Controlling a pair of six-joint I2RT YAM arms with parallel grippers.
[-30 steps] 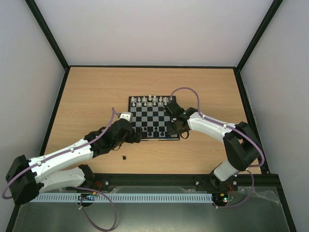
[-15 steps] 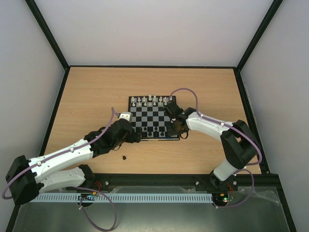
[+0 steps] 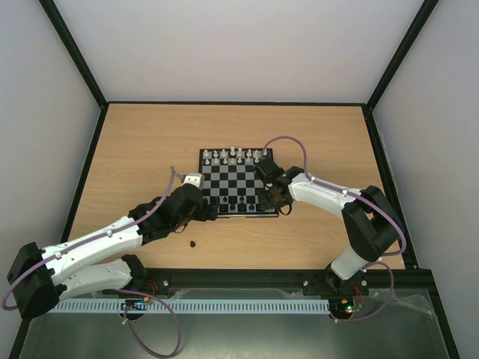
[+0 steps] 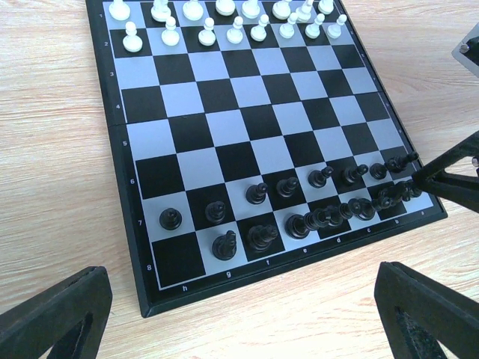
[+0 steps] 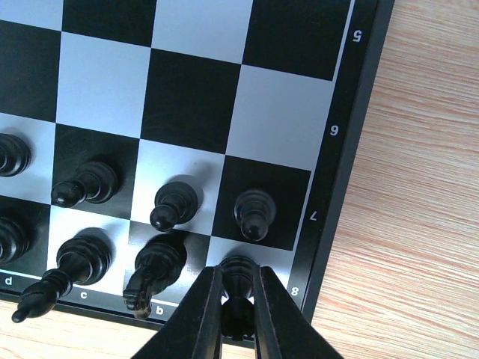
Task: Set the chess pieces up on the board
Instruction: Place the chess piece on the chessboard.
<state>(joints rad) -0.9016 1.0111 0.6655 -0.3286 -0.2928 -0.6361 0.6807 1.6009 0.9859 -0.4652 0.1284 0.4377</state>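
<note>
The board (image 3: 232, 178) lies mid-table, with black chess pieces (image 4: 258, 193) on its two near rows. In the right wrist view my right gripper (image 5: 238, 280) is shut on a black piece (image 5: 239, 268) that stands on the pale corner square by the 8 mark. Pawns (image 5: 253, 212) stand just beyond it. My right gripper (image 3: 275, 199) is at the board's near right corner. My left gripper (image 3: 212, 212) is open and empty, low over the table just before the board's near left corner (image 4: 150, 303). The dark corner square there (image 4: 176, 258) is bare. One black piece (image 3: 193, 243) lies on the table by the left arm.
White pieces (image 3: 233, 155) fill the board's two far rows and show in the left wrist view (image 4: 224, 15). A right finger (image 4: 449, 176) reaches into the left wrist view at the board's edge. Black frame rails (image 3: 90, 164) bound the wooden table.
The left arm has shifted very slightly. The right gripper stays shut at the board's near right corner.
</note>
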